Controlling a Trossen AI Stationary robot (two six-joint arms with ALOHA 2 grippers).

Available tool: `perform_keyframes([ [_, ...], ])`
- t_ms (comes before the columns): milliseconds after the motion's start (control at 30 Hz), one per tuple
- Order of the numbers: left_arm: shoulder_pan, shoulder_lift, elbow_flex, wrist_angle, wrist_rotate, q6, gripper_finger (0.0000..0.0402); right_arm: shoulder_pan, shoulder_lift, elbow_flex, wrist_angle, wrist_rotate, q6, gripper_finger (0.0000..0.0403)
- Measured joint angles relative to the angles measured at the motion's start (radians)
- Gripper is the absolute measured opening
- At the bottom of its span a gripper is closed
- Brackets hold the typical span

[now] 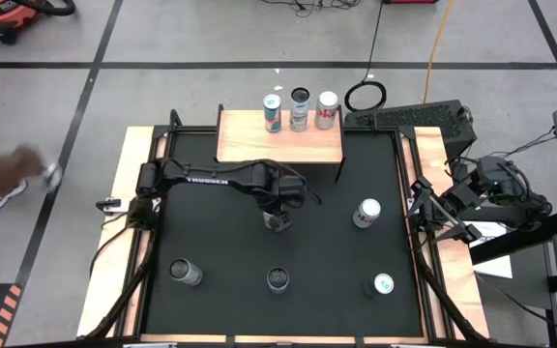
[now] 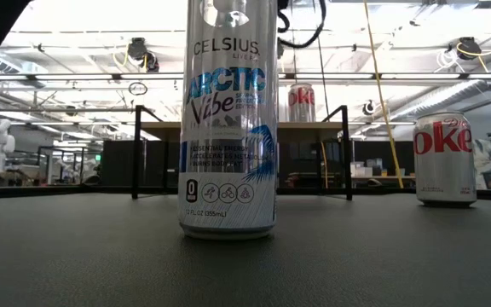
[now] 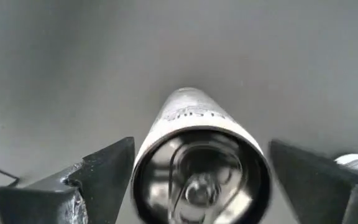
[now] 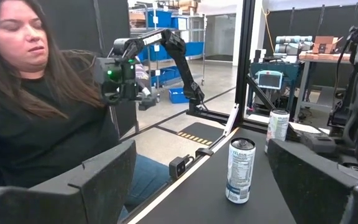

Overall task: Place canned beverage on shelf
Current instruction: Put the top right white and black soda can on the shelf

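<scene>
Canned beverage, current item: a slim silver can (image 3: 201, 168) standing upright on the black table mat (image 1: 220, 232) near its middle, in front of the shelf (image 1: 280, 142), not yet lifted. Left gripper (image 1: 277, 218): poised directly over this can, fingers spread wide to either side of its top, and no contact shows in the left wrist view. Shelf stock so far: three cans in a row along the rear edge, a teal-banded one (image 1: 273, 113), a dark-topped one (image 1: 300, 108) and a Diet Coke (image 1: 328, 110); the front of the board is bare. Still on the mat: a Diet Coke can (image 1: 366, 213) toward the right side, plus three along the near edge, namely a silver can (image 1: 186, 273), a dark-topped can (image 1: 278, 279) and a dark can (image 1: 380, 285). Right gripper (image 1: 431, 207): parked off the table's right edge, fingers apart, holding nothing. Status, by my reckoning: three shelved, five left, with the grasp on the fourth about due.
</scene>
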Motion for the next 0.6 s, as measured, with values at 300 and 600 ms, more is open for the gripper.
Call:
perform_keyframes([
  [300, 0.000, 0.017, 0.000, -0.026, 0.013, 0.008, 0.0343, 0.000, 0.000, 0.000, 0.000, 0.000, 0.000, 0.0345],
  [600, 0.002, 0.017, 0.000, -0.030, 0.037, 0.035, 0.0284, 0.000, 0.000, 0.000, 0.000, 0.000, 0.000, 0.0345],
])
